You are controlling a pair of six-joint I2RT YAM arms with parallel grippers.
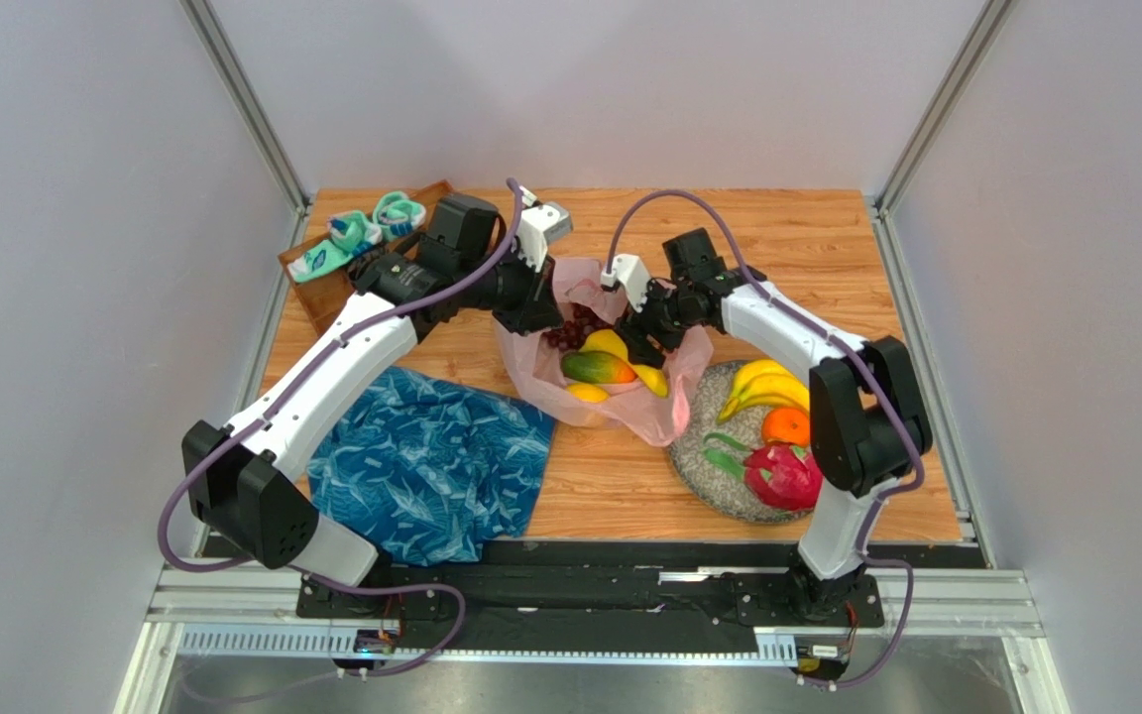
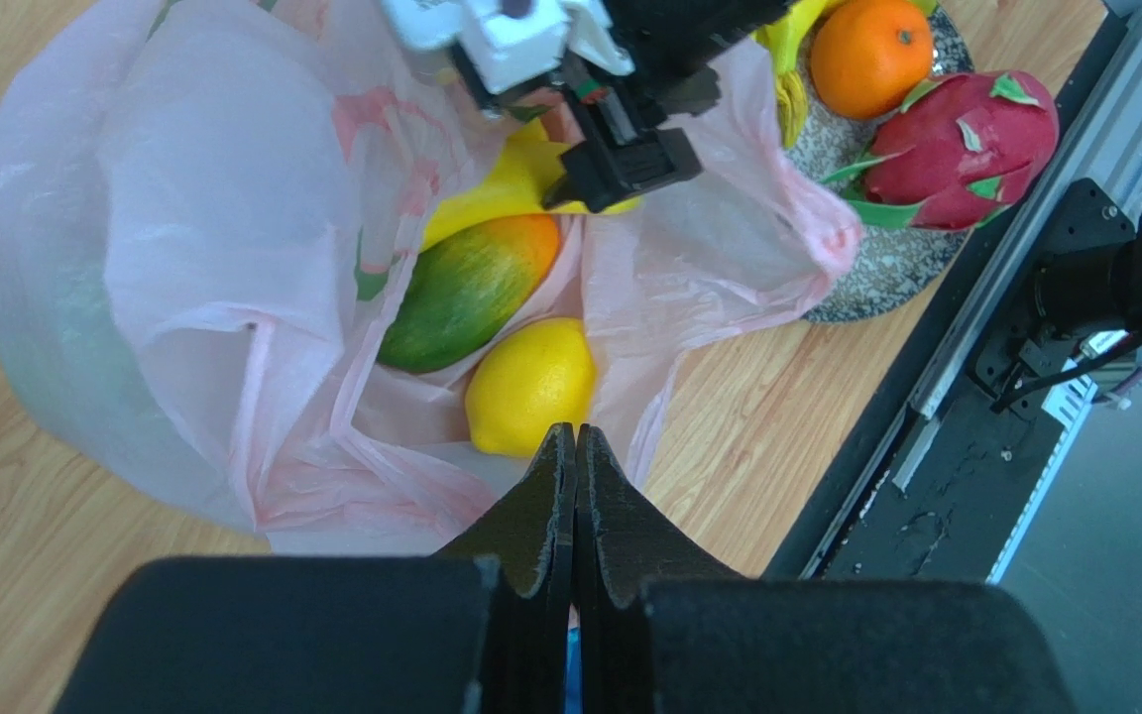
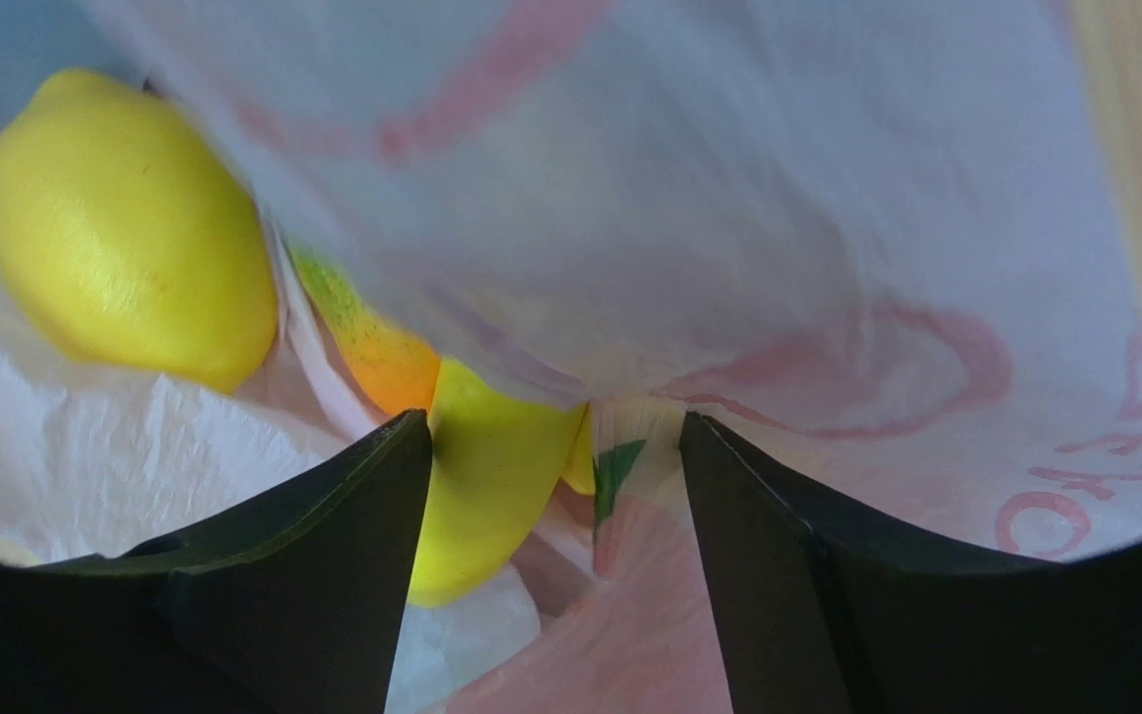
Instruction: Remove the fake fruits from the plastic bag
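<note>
- Plastic bag: thin translucent pale-pink film, crinkled, with a soft sheen and faint red print.
- Lemon: yellow moulded plastic, smooth, low gloss.
- Mango: smooth plastic, green grading to orange, satin shine.
- Orange, upper right of the left-wrist frame: smooth-looking skin with a bright highlight.
- Dragon fruit: glossy magenta plastic with green scale tips.
- Round mat beneath it: grey, speckled, grainy-looking.
- Table: pale wood with visible grain, matt.
- Cloth, lower left of the top frame: blue leaf-printed fabric, matt, softly rumpled.
- Left gripper: matt black plastic.
- Arm shell: white, smooth, glossy.
- Rail, bottom edge of the top frame: ribbed bare metal.
</note>
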